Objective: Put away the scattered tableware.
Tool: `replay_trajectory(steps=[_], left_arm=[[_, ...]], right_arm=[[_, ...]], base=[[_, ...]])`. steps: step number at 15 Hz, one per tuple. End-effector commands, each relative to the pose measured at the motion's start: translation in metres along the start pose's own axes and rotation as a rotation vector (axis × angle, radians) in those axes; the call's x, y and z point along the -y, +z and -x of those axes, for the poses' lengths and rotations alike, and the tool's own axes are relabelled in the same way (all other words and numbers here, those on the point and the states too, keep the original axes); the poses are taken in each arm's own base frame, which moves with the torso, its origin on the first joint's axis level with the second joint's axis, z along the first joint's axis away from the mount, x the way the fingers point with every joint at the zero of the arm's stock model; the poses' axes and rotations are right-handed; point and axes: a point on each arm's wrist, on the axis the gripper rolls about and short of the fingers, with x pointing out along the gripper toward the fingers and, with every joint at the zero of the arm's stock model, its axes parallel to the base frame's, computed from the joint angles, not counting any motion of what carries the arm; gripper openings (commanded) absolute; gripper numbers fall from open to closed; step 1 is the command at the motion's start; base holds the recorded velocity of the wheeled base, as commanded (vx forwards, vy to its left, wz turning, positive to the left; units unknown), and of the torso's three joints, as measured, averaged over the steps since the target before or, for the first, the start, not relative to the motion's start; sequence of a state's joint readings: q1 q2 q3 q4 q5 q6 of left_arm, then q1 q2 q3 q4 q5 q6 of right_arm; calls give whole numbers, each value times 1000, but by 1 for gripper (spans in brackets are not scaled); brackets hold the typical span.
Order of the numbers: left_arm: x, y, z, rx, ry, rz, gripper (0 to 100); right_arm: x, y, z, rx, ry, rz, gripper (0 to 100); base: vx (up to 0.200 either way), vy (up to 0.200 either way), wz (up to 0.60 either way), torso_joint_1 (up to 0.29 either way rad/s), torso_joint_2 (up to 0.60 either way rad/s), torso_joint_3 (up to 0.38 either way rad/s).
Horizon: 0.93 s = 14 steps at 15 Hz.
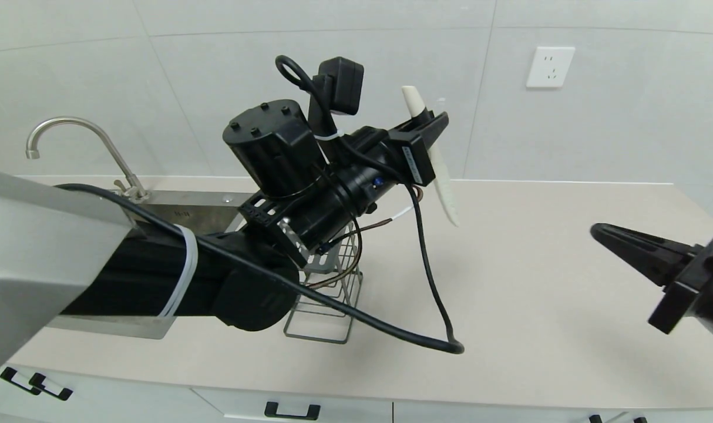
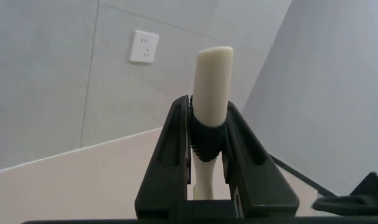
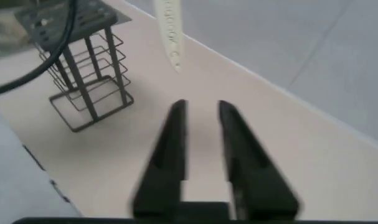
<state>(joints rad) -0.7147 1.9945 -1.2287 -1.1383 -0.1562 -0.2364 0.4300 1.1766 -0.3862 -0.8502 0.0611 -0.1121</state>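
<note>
Clamping the cream utensil (image 1: pixel 446 191) at its handle, your left gripper (image 1: pixel 430 126) held it in the air above the counter (image 1: pixel 538 282), tip down, near the wire rack (image 1: pixel 327 305) but not touching it. Your right gripper (image 3: pixel 201 109) hung over the counter well apart to the right, with a narrow gap between its fingers.

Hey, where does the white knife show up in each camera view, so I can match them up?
Head view: the white knife is nearly upright in the left gripper, above the countertop.
Left wrist view: its handle is clamped between the fingers.
Right wrist view: its blade tip hangs beyond the right gripper, near the wire rack.
Shared landmark: the countertop.
</note>
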Motion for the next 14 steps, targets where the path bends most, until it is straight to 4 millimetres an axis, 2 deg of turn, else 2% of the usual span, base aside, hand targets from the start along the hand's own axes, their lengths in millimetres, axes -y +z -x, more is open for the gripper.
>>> replay_trajectory(steps=[1, 2, 5, 7, 8, 9, 11, 12, 14], left_arm=[[7, 11, 13, -18, 6, -26, 0], [9, 14, 20, -39, 10, -37, 0], [11, 17, 37, -57, 94, -77, 0], [15, 16, 40, -59, 140, -111, 0], [16, 16, 39, -57, 142, -113, 0], [17, 19, 39, -48, 142, -116, 0], [18, 25, 41, -31, 161, -119, 0], [19, 30, 42, -12, 190, -125, 0], [16, 37, 44, -3, 219, -140, 0]], right_arm=[[15, -28, 51, -37, -176, -120, 0], [11, -38, 66, -15, -176, -98, 0], [6, -45, 105, 70, -215, 38, 0], [-2, -50, 128, 112, -241, 86, 0], [-4, -51, 132, 118, -246, 91, 0], [-13, -58, 151, 139, -248, 98, 0], [-24, -76, 175, 145, -245, 110, 0], [-30, -91, 184, 105, -233, 101, 0], [-30, -99, 183, 31, -246, 75, 0]], base=[[0, 0, 0, 0, 0, 0], [0, 0, 0, 0, 0, 0], [0, 0, 0, 0, 0, 0], [0, 0, 0, 0, 0, 0], [0, 0, 0, 0, 0, 0], [0, 0, 0, 0, 0, 0], [0, 0, 0, 0, 0, 0], [0, 0, 0, 0, 0, 0], [0, 0, 0, 0, 0, 0]])
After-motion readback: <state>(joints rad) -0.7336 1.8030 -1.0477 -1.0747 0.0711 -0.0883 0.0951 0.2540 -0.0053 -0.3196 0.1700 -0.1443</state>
